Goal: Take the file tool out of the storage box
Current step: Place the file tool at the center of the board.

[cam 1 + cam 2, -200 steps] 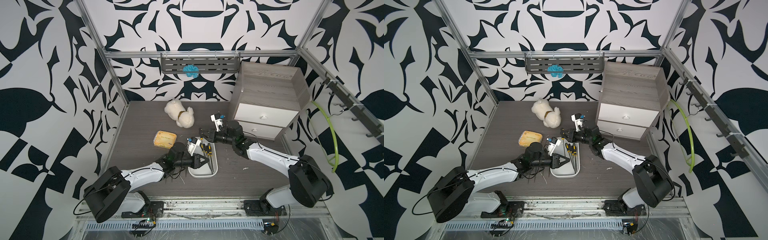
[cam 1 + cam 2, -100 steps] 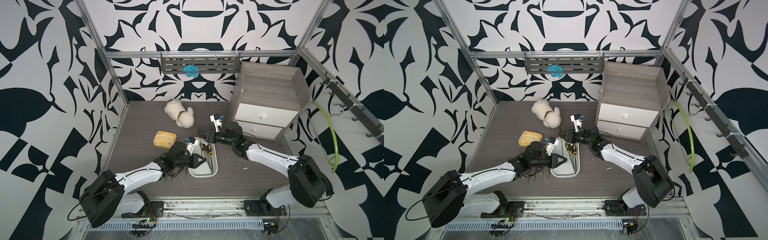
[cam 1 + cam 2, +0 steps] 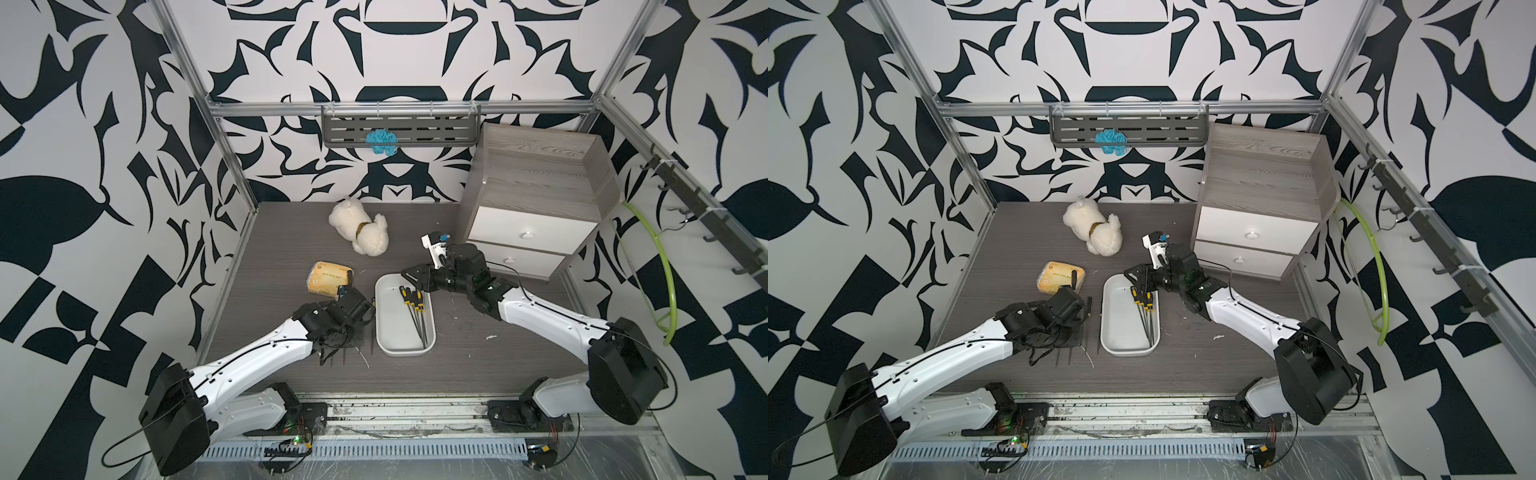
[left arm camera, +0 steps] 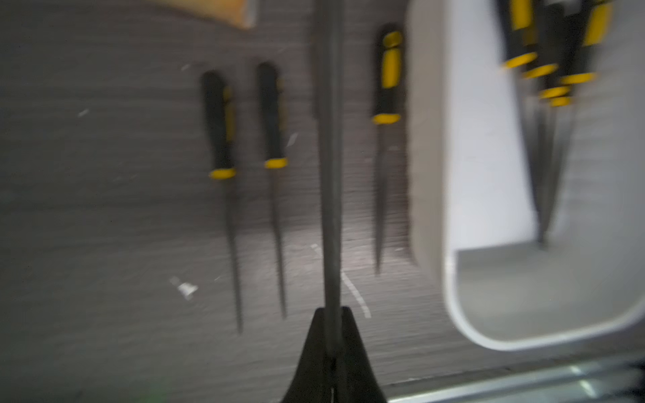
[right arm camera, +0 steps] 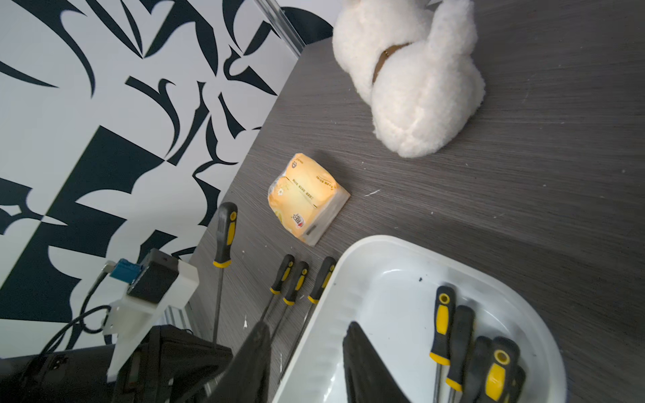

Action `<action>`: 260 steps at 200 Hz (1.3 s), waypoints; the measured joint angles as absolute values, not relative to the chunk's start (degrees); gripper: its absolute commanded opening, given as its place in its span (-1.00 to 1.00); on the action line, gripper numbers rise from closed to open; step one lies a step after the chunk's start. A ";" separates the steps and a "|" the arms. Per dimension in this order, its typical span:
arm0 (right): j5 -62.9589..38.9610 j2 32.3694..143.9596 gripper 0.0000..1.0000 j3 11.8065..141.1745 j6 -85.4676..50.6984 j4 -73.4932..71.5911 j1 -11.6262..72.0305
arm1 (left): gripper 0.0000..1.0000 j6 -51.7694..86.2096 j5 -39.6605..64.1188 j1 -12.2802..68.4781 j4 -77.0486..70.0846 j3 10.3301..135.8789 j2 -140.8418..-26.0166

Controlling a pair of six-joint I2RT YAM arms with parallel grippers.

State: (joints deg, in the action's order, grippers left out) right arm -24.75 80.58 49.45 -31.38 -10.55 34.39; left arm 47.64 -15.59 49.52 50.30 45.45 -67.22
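Left arm has swung off the box since a second ago and now hangs over the dark grey wood-grain tabletop [image 3: 291,249], just beside the shallow white plastic storage box [image 3: 392,328] with rounded corners. The right jaws have widened meanwhile.

Left gripper [image 4: 331,310] — clamped on the bare shaft of a slim grey steel file with a black-and-yellow handle [image 5: 225,232]. The file is clear of the box, handle pointing to the far side. Right gripper [image 5: 307,326] — fingers partly apart, empty, poised over the box's far end.

Three more black-and-yellow files [image 4: 272,115] lie side by side on the table by the box wall. A bunch of the same files [image 3: 411,299] sits inside, along the wall nearer the right arm, shafts overlapping.

Handling, my reading: light, rigid, nothing fragile. The shaft is thin and looks slick, so a pinch there may let the heavier handle pivot. The thick, rubbery-looking handle seems the surer hold. In the bunch, take one handle only.
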 measured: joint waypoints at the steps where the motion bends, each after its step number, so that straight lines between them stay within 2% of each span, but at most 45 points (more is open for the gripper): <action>1: -24.75 80.58 -0.21 49.45 -31.33 -10.50 34.39 | -1.00 48.12 -16.01 49.60 51.07 45.52 -67.55; 35: -24.21 80.58 -0.21 49.45 -29.71 -9.61 34.39 | -1.00 53.30 -20.82 50.04 61.65 46.24 -77.93; 72: -23.97 80.55 -0.21 49.45 -28.71 -8.69 34.39 | -1.00 54.35 -21.54 48.51 64.77 47.59 -84.71; 124: -23.73 79.15 -0.21 49.45 -28.25 -7.88 34.39 | -1.00 49.23 -17.80 42.33 62.37 47.33 -86.76; 144: -23.68 78.37 -0.21 49.45 -28.25 -7.70 34.39 | -0.94 47.35 -16.25 41.58 61.49 47.33 -88.33; 204: -23.51 77.93 -0.21 49.45 -28.25 -7.46 34.39 | -1.00 44.64 -14.09 39.40 60.82 47.33 -91.18; 215: -23.51 77.93 -0.21 49.45 -28.25 -7.46 34.39 | -0.94 44.40 -13.85 39.20 60.84 47.33 -91.18; 260: -23.49 77.93 -0.21 49.45 -28.25 -7.46 34.39 | -0.93 42.04 -11.94 37.52 61.19 47.92 -93.10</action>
